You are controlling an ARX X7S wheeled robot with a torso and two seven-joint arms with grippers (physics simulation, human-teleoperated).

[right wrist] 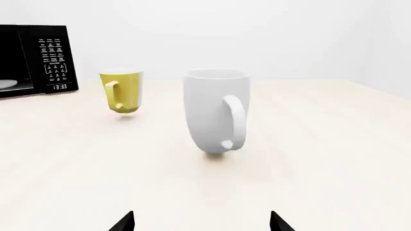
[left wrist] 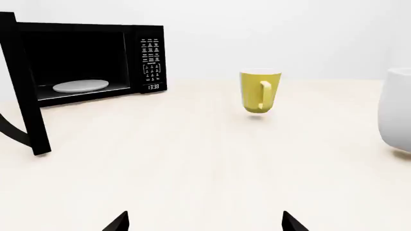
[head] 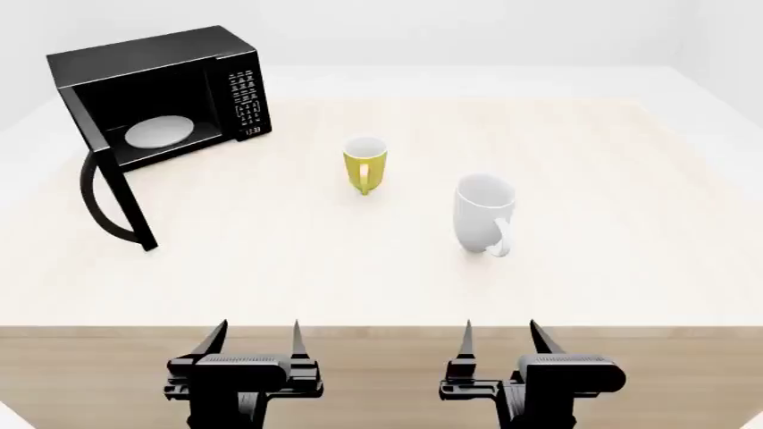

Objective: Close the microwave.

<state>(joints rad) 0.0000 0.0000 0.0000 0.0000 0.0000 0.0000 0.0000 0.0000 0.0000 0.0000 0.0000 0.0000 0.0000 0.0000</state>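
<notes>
Door wide open, both arms back at the near edge — the closing had not yet begun.

In the left wrist view we saw the microwave (left wrist: pixel 90 60) at about ten o'clock, its door (left wrist: pixel 26 86) swung fully out and edge-on to us, the white plate (left wrist: pixel 80 86) inside, a yellow mug (left wrist: pixel 260 91) near one o'clock. In the head view our left gripper (head: pixel 253 338) and right gripper (head: pixel 501 338) sat at six o'clock, fingers apart and holding nothing, the microwave far off at eleven o'clock on the table (head: pixel 596 250). In the right wrist view a white mug (right wrist: pixel 215 113) stood dead ahead, the microwave's button panel at ten o'clock. We judged the reach to be the step in hand — next, the left arm would need to get outside the door and push it toward the cavity.
</notes>
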